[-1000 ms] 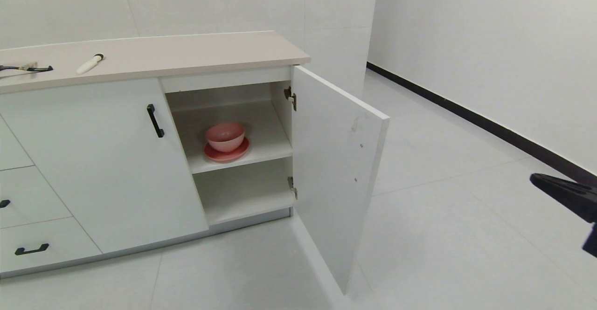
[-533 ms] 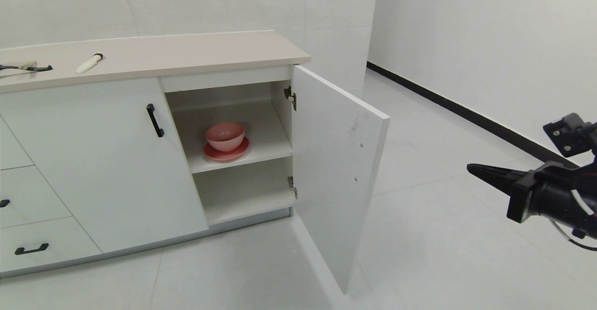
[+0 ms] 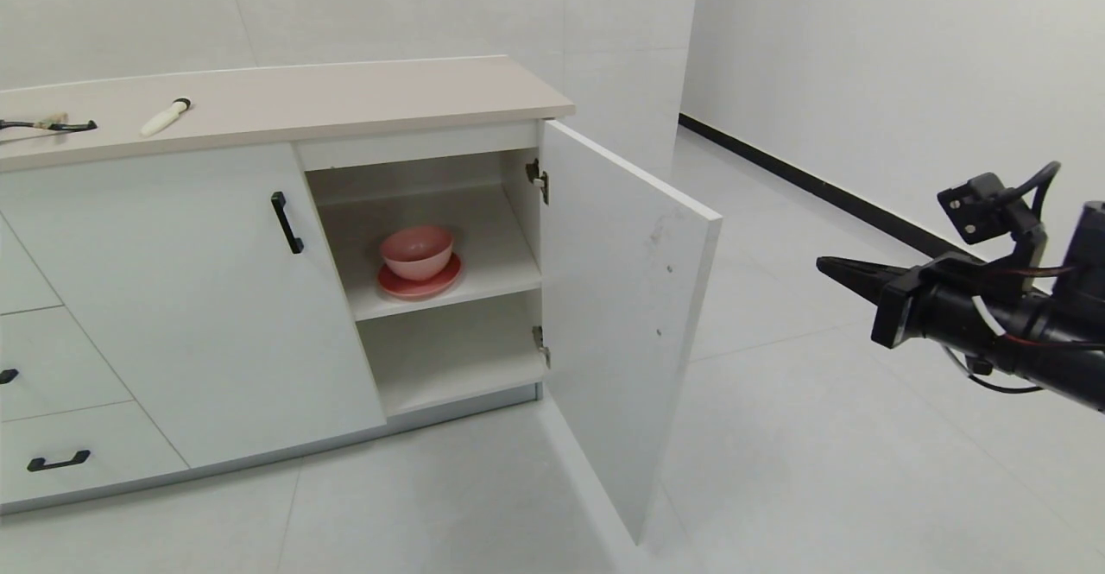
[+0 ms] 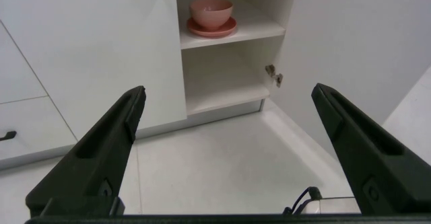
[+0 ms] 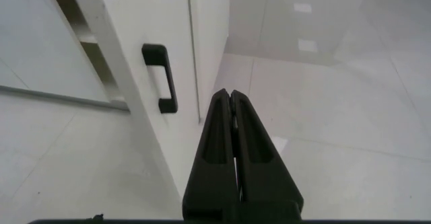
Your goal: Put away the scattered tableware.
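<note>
The bowl (image 3: 417, 253) covers most of the plate (image 3: 423, 291) beneath it. On the worktop (image 3: 345, 95), a dark tool (image 3: 60, 126) runs off past the left edge, and the white-handled utensil (image 3: 164, 118) is too small to identify

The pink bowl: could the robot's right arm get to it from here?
Probably not straight away. The right gripper sits on the outer side of the open door, which stands between it and the pink bowl on the shelf. It would have to come round the door's free edge.
</note>
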